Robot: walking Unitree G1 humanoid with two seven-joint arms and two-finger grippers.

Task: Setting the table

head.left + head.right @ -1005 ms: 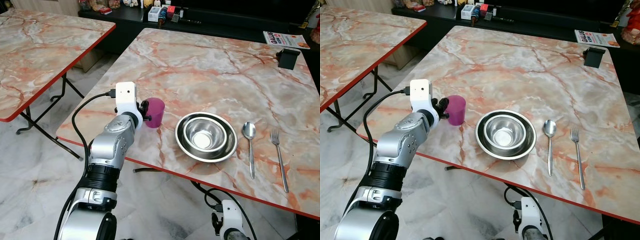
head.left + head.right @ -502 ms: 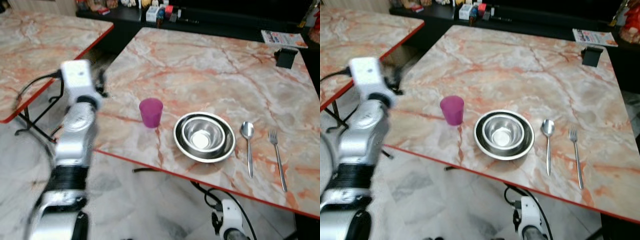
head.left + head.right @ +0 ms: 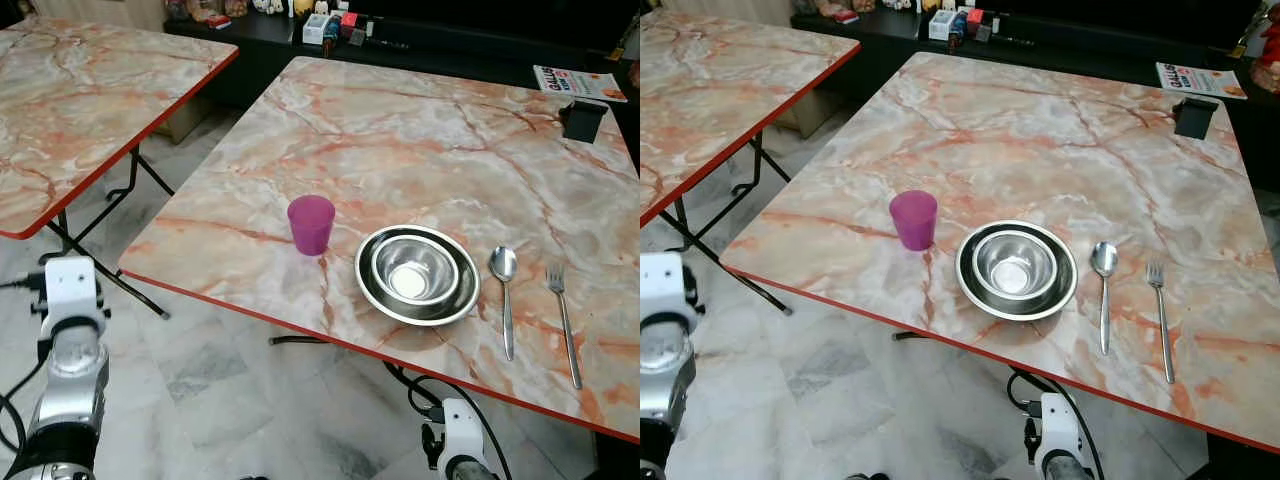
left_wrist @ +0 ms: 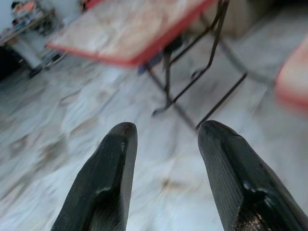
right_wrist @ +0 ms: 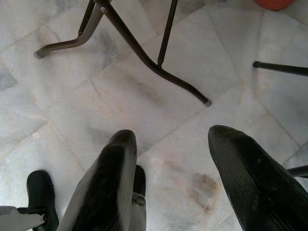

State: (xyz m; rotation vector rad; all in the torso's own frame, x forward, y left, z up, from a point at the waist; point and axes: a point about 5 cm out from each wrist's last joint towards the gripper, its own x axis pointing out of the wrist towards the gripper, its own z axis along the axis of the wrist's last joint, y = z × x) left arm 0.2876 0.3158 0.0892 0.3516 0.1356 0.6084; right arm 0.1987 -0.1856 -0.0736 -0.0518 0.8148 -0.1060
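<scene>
Left claw (image 4: 163, 180) let go of cup (image 3: 311, 224), now down off worktop (image 3: 420, 140) near edge, fingers apart; cup placed.

Two marble-topped folding tables (image 3: 420, 150) on pale marble floor (image 3: 210, 370).

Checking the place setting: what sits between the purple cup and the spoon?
The steel bowls, one nested in the other, sit between the purple cup and the spoon, as the left eye view shows.

Purple cup (image 3: 311, 223), marbled red-edged table (image 3: 420, 150)
</scene>
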